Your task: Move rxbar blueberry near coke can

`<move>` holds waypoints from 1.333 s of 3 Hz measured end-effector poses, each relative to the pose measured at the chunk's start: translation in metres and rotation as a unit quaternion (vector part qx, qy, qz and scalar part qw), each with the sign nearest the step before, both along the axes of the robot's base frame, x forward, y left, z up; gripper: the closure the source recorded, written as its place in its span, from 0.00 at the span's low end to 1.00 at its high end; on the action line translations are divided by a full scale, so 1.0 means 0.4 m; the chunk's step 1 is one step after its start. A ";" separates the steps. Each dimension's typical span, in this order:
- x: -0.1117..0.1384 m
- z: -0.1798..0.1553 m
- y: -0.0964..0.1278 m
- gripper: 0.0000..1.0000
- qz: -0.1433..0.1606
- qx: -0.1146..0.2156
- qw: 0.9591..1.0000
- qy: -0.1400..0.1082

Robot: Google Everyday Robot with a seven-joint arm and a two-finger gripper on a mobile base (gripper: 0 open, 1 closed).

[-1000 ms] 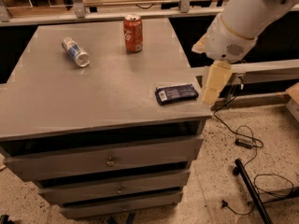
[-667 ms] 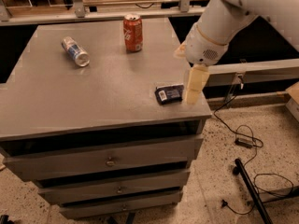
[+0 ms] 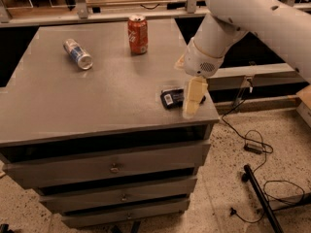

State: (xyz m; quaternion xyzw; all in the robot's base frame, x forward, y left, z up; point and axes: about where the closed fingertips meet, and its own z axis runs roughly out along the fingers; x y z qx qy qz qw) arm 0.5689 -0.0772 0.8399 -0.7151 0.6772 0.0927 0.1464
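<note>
The rxbar blueberry [image 3: 172,97], a flat dark navy bar with a small white patch, lies near the front right corner of the grey cabinet top [image 3: 97,96]. The coke can [image 3: 138,34], red with white script, stands upright at the back middle of the top. My gripper [image 3: 192,100] hangs from the white arm directly over the bar's right end, its cream-coloured fingers [image 3: 194,97] pointing down and hiding that end.
A silver-and-blue can [image 3: 77,54] lies on its side at the back left of the top. The cabinet has drawers [image 3: 112,167] below. Cables [image 3: 252,144] and a black stand [image 3: 262,198] lie on the speckled floor at the right.
My gripper has moved left from beyond the cabinet's right edge and now sits over the right end of the bar. The bar and both cans have not moved.
</note>
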 end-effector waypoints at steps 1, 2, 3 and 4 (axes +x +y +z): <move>0.000 -0.001 0.000 0.00 0.000 0.000 1.000 0.000; 0.000 -0.005 0.003 0.24 0.001 0.000 1.000 0.001; -0.001 -0.008 0.004 0.26 0.003 -0.002 1.000 0.004; -0.005 -0.013 0.003 0.04 0.009 -0.005 1.000 0.012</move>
